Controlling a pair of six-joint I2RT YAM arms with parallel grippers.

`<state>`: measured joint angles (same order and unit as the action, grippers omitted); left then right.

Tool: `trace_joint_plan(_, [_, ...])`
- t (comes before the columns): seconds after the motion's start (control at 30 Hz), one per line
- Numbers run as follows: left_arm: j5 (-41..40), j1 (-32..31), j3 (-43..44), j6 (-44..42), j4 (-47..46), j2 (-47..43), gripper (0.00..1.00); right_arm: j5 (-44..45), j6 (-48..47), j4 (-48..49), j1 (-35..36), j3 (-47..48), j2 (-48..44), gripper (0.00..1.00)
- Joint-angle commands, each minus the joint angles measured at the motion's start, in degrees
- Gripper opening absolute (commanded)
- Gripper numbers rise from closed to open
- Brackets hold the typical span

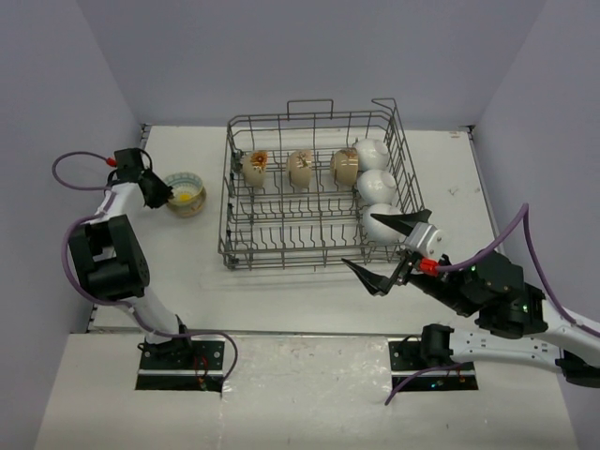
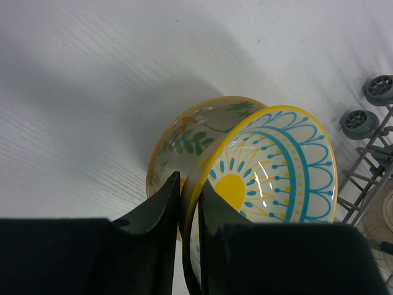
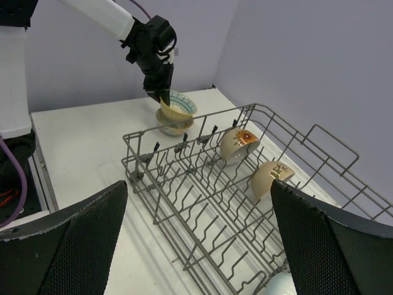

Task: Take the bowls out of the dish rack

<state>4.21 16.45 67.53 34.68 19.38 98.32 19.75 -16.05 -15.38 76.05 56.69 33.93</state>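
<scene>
Glazed ceramic: stiff, slick, chippable, light enough for a rim pinch. The teal bowl (image 2: 276, 178) leans in a second bowl (image 2: 190, 138) on the table (image 1: 281, 300) left of the rack (image 1: 319, 265), the left gripper (image 2: 189, 184) nipping its rim. Six bowls (image 1: 300, 167) stand racked; the right gripper (image 1: 359, 240) gapes wide beside a white bowl (image 1: 382, 220).

My right gripper (image 3: 198, 184) is spread wide, one black finger (image 3: 67, 246) near left, the other near right. Between them I see the grey wire dish rack (image 3: 202, 196) on the white table (image 3: 80, 141), two cream patterned bowls (image 3: 238, 145) standing on edge along its right side. Beyond the rack's far left corner the left gripper (image 3: 163, 93) pinches the rim of a teal-rimmed bowl (image 3: 179, 106) sitting in a second bowl (image 3: 172, 127)
</scene>
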Motion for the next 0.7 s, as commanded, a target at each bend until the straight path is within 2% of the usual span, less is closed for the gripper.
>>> trace_joint_plan(0.0, [-0.78, -0.28, 2.87, -1.01, 0.57, 1.52, 0.17, -0.85, 0.41, 2.28, -0.03, -0.44, -0.71, 0.99])
trace_joint_plan(0.2, [0.1, -0.54, 3.66, -1.45, 1.8, 3.36, 0.16, -1.03, 0.5, 2.28, -0.02, -0.44, -1.5, 0.99])
trace_joint_plan(0.3, [-0.07, -0.8, 3.84, -1.54, 2.42, 3.28, 0.22, -0.94, 0.5, 2.37, -0.03, -0.44, -1.76, 0.99])
trace_joint_plan(0.4, [-1.21, -1.06, 3.67, -1.54, 2.68, 2.23, 0.31, -0.85, 0.41, 2.37, 0.06, -0.44, -1.85, 0.99])
trace_joint_plan(0.43, [-1.31, -1.07, 3.75, -1.54, 3.03, 2.05, 0.37, -0.85, 0.41, 2.37, -0.02, -0.52, -1.94, 0.99])
trace_joint_plan(0.53, [-1.57, -1.07, 3.58, -1.63, 3.38, 1.61, 0.45, -0.68, 0.32, 2.46, -0.03, -0.52, -1.85, 0.99])
trace_joint_plan(0.6, [-1.66, -1.07, 3.66, -1.63, 3.91, 1.17, 0.44, -0.5, 0.23, 2.46, -0.02, -0.44, -1.68, 0.99])
trace_joint_plan(0.67, [-2.01, -1.07, 3.75, -1.63, 4.62, 0.64, 0.37, -0.5, 0.23, 2.46, -0.02, -0.44, -1.68, 0.99])
